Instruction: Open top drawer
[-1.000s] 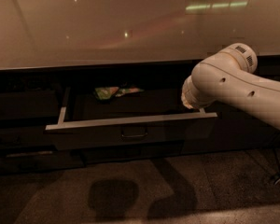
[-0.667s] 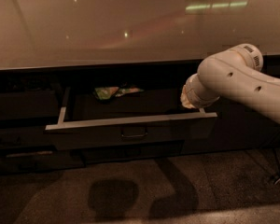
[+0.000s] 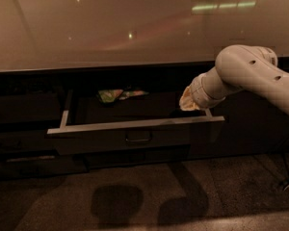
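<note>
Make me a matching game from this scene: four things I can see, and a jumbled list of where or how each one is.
Things:
1. top drawer
2. loop handle
3. green packet
4. gripper

Places or states:
A. lying inside, toward the back
B. pulled out, open
C. over the drawer's right end
D. centred on the front panel

Pairs: 1-B, 2-D, 3-A, 4-C

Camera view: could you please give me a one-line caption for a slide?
Top drawer stands open under the counter, a green packet inside, the gripper over its right end.
</note>
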### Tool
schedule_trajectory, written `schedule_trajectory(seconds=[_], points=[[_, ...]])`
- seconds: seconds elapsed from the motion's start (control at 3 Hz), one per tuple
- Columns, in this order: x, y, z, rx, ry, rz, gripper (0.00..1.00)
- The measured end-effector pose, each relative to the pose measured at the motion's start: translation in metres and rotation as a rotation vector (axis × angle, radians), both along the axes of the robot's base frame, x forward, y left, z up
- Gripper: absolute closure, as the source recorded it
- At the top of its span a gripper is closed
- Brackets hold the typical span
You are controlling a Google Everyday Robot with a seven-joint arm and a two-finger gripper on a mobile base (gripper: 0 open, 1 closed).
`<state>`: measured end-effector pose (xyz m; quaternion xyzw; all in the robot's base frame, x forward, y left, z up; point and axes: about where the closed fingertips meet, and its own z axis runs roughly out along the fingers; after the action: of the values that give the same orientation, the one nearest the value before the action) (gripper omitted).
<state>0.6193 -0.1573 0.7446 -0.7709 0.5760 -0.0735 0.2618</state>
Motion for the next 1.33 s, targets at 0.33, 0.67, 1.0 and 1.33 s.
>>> schedule_trajectory(seconds=[0.33,0.67,1.0,1.33], points=[[0.000,0.000,0.000,0.000,0.000,0.000,1.00],[0.009,-0.003,-0.009,-0.046,0.025,-0.018,1.00],[0.025,-0.019,-0.041,-0.042,0.114,-0.020,1.00],[0.041,-0.027,-0.069,-0.006,0.184,-0.005,1.00]])
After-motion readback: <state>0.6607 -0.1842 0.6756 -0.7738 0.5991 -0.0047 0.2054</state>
